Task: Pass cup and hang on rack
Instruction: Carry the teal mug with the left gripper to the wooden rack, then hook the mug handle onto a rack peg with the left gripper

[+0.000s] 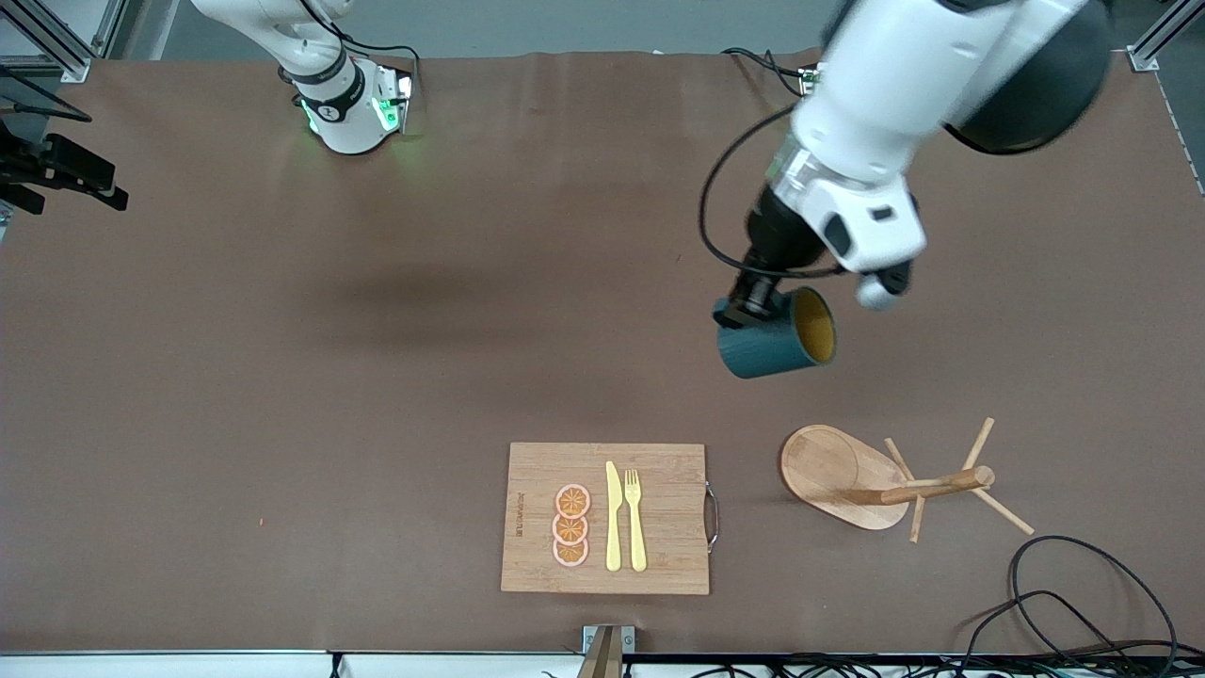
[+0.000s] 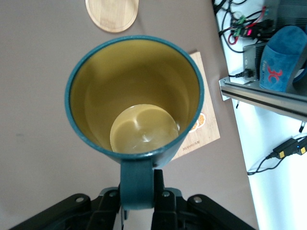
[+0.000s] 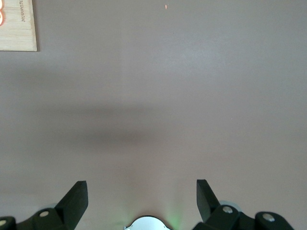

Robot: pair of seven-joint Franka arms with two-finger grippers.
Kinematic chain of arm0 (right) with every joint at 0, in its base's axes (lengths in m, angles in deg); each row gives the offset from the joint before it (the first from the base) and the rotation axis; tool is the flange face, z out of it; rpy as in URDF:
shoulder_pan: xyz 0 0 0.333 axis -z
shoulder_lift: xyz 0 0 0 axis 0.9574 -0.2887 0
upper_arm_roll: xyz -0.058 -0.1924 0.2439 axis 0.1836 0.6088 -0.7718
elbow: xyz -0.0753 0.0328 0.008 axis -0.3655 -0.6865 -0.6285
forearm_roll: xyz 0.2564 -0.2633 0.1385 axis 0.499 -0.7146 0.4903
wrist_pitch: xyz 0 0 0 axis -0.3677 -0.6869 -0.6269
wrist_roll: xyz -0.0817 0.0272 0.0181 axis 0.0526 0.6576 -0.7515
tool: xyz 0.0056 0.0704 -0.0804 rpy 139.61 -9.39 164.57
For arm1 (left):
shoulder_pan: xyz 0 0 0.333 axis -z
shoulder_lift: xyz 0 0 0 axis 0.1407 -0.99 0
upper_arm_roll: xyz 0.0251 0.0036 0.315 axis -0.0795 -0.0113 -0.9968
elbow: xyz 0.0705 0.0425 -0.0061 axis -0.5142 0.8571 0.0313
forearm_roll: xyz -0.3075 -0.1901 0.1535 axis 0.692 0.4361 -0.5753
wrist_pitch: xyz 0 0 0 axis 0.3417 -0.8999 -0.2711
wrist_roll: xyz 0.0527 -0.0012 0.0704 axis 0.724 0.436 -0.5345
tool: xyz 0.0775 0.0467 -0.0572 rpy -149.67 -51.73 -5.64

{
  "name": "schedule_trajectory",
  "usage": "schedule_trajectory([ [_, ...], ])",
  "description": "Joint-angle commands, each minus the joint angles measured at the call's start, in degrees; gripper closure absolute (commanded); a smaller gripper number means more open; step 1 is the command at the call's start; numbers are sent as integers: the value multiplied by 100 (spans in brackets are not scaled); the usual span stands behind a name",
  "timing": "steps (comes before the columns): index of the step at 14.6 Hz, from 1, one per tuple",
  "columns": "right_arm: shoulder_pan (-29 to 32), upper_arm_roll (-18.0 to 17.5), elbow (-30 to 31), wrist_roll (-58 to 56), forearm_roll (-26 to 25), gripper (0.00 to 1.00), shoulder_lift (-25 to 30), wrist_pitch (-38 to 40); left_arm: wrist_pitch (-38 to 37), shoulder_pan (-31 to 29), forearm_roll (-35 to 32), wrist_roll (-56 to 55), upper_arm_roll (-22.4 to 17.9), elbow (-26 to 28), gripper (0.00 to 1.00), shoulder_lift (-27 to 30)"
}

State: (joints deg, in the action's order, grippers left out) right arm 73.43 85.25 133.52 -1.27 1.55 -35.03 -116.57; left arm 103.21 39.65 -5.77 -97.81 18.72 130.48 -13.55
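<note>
Only in the left wrist view, cup [image 2: 136, 103] handle between left tool [image 2: 137, 199] fingers.

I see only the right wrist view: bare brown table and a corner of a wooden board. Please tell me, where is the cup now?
Observer: The left gripper holds the cup by its handle, in the air over bare table, mouth up.
Operator: Is the rack standing?
Observer: In the front view the rack stands upright on its flat wooden base.
Operator: What lies on the board?
Observer: On the cutting board lie three orange slices, a yellow knife and a yellow fork.
Operator: And my gripper?
Observer: The right gripper is open and empty; the right arm waits.
</note>
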Motion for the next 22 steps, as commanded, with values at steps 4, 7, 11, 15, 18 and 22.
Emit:
schedule_trajectory([
  [4, 23, -29, 141, -60, 19, 0, 135, -25, -326, -1439, 1837, 926, 44, 122, 100, -3],
  [7, 14, -29, 141, -68, 19, 0, 135, -25, -326, -1994, 2909, 1348, 52, 122, 100, -284],
  [11, 14, -38, 141, -60, 19, 0, 135, -25, -334, -2320, 3965, 1858, 44, 122, 100, -653],
  [15, 14, -38, 141, -60, 28, 0, 135, -25, -343, -2540, 4361, 2525, 70, 122, 100, -1092],
  [18, 14, -29, 141, -68, 28, 0, 135, -25, -510, -2768, 4757, 3184, 79, 87, 100, -1418],
  [22, 14, -29, 141, -60, 28, 0, 135, -16, -528, -2857, 5461, 3582, 70, 87, 100, -1691],
])
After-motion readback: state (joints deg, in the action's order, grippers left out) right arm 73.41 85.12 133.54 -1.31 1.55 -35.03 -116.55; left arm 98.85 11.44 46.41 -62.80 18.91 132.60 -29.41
